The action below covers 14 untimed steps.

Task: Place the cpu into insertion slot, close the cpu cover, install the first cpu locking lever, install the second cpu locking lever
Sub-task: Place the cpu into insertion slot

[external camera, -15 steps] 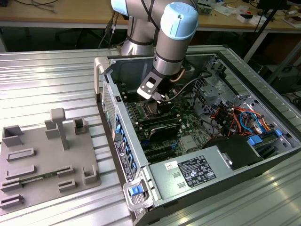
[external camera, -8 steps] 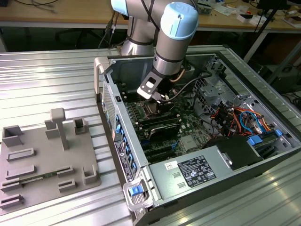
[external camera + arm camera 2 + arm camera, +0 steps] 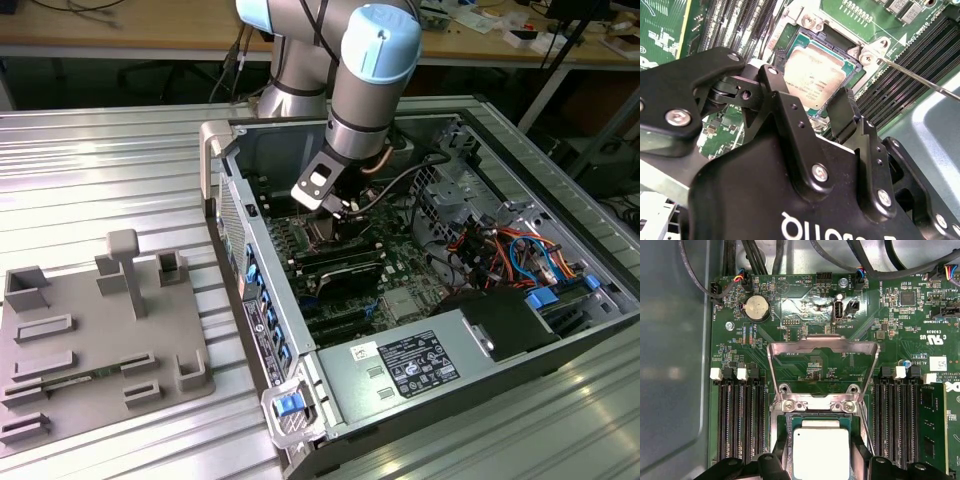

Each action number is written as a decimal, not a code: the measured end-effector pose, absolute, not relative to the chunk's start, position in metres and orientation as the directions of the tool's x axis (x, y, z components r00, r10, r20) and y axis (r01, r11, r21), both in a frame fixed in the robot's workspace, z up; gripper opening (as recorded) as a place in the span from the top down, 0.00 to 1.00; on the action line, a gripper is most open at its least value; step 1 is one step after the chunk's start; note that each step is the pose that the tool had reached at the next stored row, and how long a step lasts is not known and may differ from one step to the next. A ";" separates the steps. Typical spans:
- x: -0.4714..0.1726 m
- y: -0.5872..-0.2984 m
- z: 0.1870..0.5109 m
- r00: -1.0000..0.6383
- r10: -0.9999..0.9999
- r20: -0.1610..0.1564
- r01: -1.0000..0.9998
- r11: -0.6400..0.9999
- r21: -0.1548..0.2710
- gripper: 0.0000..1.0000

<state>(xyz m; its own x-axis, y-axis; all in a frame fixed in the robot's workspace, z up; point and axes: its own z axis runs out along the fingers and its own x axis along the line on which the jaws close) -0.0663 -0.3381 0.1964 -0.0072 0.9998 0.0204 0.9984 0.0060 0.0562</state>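
The chip (image 3: 820,452) lies flat in its socket (image 3: 820,417) on the green board (image 3: 800,315), so step 1 of 4 looks done, or very nearly. The claw (image 3: 807,92) hangs low, directly over the chip. Whether it is clamped on the chip or loose of it, I cannot tell.

The cover (image 3: 822,346), a shiny metal frame, stands swung open beyond the socket and does not rest on the chip, so closing it is not yet done. A thin wire lever (image 3: 920,80) sticks out free beside the socket. I judge that neither of the 2 levers is locked yet, and with certainty I make out 1.

Now the room, from the exterior view's left to its right. A grey tray (image 3: 100,340) with pegs and slots lies on a ribbed metal table (image 3: 110,160). Next comes the open computer case (image 3: 260,330), lying on its side, and the arm (image 3: 360,70) reaches down into it. Further right, inside the case, there are coloured cables (image 3: 500,250). Behind all this runs a wooden bench (image 3: 120,35).
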 end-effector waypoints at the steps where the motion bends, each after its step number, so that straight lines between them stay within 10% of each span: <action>1: -0.066 -0.338 0.196 -0.007 1.000 0.020 0.998 0.006 0.056 0.41; 14: -0.066 -0.338 0.196 -0.007 1.000 0.021 0.998 0.006 0.056 0.34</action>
<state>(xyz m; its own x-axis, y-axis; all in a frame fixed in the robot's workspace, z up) -0.0663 -0.3378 0.1964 -0.0072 0.9998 0.0205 0.9984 0.0060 0.0562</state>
